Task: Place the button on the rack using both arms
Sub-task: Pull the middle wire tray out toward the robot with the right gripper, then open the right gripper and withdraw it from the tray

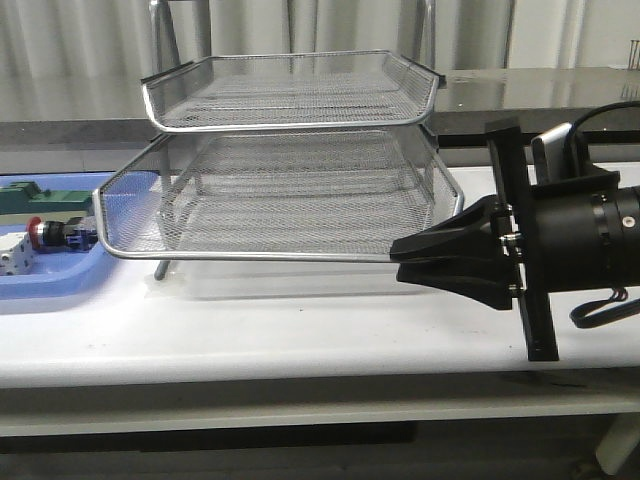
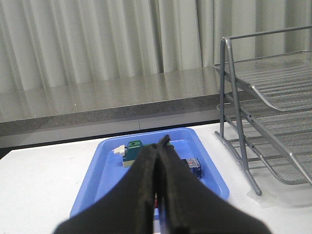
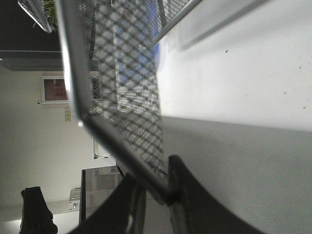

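Note:
The silver wire-mesh rack (image 1: pixel 300 95) stands mid-table, its lower tray (image 1: pixel 280 255) slid out toward the front. My right gripper (image 1: pixel 397 256) is shut on that tray's front right rim; in the right wrist view the rim (image 3: pixel 146 175) runs between the two fingers (image 3: pixel 181 180). The button (image 1: pixel 52 233), with its red head, lies on its side in the blue tray at the far left. My left gripper (image 2: pixel 163 141) is held up in front of that tray, shut and holding nothing. Its fingers hide most of the button; only the blue rear block (image 2: pixel 193 164) shows clearly.
The shallow blue plastic tray (image 1: pixel 60 288) (image 2: pixel 105 163) also holds a green component (image 2: pixel 132 150) and a white block (image 1: pixel 14 256). The rack's legs (image 2: pixel 243 165) stand just beside the tray. A grey counter and curtains run behind the table.

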Controlling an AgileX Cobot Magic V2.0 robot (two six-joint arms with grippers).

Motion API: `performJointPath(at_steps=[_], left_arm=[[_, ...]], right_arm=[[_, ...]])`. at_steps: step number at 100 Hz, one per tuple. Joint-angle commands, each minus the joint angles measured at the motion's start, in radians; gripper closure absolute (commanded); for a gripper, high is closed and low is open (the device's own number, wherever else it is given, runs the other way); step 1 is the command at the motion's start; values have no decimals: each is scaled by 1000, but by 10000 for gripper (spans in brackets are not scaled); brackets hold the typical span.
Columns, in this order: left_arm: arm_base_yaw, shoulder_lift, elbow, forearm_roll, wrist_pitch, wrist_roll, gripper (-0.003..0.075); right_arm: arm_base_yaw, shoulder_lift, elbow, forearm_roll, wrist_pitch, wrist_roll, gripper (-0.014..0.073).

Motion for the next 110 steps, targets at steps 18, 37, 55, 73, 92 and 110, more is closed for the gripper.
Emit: performJointPath(at_steps=[18, 37, 55, 73, 92, 110], left_arm=[[2, -33, 54, -2, -76, -12, 741], [2, -33, 54, -2, -76, -12, 741], [2, -33, 54, -2, -76, -12, 741], [2, -33, 54, -2, -76, -12, 741], [2, -33, 54, -2, -76, -12, 741], [2, -33, 54, -2, -76, -12, 741]], right_arm=[[15, -17, 23, 92, 63, -72, 351], [-23, -17, 23, 92, 138, -93, 225], [-56, -17, 23, 79, 196, -94, 225], [-58, -18, 23, -20, 148, -57, 225], [-58, -86, 30, -141, -69, 0, 225], [-58, -236, 30, -246, -275, 91, 225]])
